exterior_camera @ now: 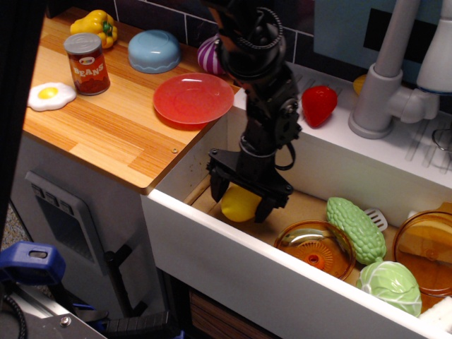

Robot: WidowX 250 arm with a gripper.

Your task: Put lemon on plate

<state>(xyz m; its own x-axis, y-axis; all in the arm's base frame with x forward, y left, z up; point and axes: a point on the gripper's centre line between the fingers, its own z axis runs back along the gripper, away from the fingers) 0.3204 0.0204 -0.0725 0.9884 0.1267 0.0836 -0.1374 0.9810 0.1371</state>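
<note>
Found lemon (239,203) down in sink (212,159), just right of counter's (106,134) right edge. Gripper (240,203) straddled it, jaws spread, contact unclear. Plate (193,98) near counter's right edge, bare. Grasp, lift, placement all outstanding.

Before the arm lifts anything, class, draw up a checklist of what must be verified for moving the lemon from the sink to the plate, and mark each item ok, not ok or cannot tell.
1. Claw straddles the smooth bright yellow plastic lemon: ok, one finger on each side.
2. Fingers pressing on the lemon: cannot tell.
3. Round translucent red-pink plastic plate free of objects: ok.
4. White sink wall between lemon and plate calls for a lift first: ok, noted.
5. Amber transparent dish apart from the lemon: ok.
6. Purple striped onion stands off the plate: ok.
</note>
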